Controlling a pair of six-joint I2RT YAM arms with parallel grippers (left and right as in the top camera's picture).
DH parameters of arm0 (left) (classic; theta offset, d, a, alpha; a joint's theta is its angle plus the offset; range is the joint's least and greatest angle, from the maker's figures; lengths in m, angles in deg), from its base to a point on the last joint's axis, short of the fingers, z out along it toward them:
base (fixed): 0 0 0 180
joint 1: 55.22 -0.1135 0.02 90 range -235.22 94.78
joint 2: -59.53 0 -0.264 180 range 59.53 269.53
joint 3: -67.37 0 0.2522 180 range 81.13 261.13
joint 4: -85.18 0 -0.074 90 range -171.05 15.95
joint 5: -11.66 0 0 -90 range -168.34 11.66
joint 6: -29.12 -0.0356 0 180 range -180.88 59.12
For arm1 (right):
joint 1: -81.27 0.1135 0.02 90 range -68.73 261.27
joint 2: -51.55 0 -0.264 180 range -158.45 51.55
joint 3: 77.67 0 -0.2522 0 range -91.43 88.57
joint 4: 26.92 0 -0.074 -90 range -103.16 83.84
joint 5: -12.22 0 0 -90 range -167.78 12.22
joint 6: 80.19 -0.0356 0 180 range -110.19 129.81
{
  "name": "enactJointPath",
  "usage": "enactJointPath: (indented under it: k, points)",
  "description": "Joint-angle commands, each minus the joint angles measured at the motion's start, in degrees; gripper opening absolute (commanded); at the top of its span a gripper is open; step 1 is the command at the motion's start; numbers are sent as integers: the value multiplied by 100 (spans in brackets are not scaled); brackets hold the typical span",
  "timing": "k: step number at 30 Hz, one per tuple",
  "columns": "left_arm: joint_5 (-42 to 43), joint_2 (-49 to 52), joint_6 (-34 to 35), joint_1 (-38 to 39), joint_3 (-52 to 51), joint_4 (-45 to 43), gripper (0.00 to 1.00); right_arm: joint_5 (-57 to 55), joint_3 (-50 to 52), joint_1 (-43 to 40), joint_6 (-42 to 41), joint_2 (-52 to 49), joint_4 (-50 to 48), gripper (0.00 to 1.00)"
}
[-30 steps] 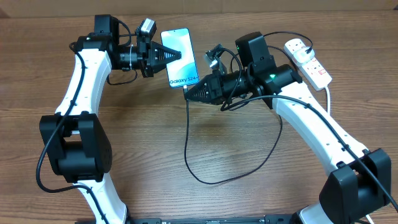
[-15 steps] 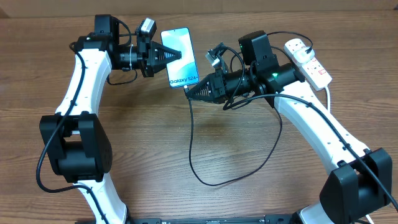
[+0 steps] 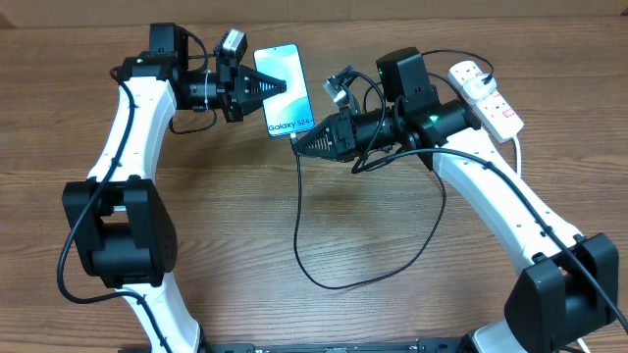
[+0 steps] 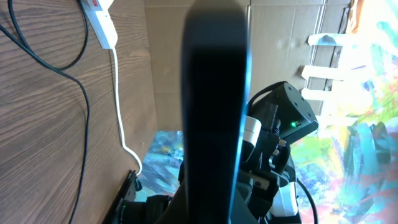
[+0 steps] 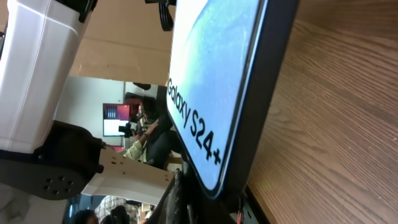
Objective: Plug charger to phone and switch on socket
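The phone (image 3: 285,90) is held off the table, its cyan screen up and the dark text at its near end. My left gripper (image 3: 279,88) is shut on its left edge; in the left wrist view the phone (image 4: 214,93) is a dark slab seen edge-on. My right gripper (image 3: 298,149) is shut on the charger tip just below the phone's near end. The black cable (image 3: 299,226) hangs from it, loops over the table and runs toward the white socket (image 3: 486,95). In the right wrist view the phone (image 5: 214,87) fills the middle of the frame and hides the connector tip.
The socket's thick white cord (image 4: 118,93) runs off the table's far edge in the left wrist view. The cable loop (image 3: 334,284) lies on the wooden table (image 3: 235,245) between the two arm bases.
My right gripper has barely moved. The left arm and the phone have stayed still.
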Motion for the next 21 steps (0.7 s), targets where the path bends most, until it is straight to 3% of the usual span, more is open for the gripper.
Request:
enactJointPath:
  k: [1, 21]
  points:
    - [302, 13, -7, 155, 17, 24, 4, -313, -24, -76, 20, -44, -162, 4]
    - [302, 13, -278, 155, 17, 17, 4, 57, -24, -107, -177, -44, -210, 4]
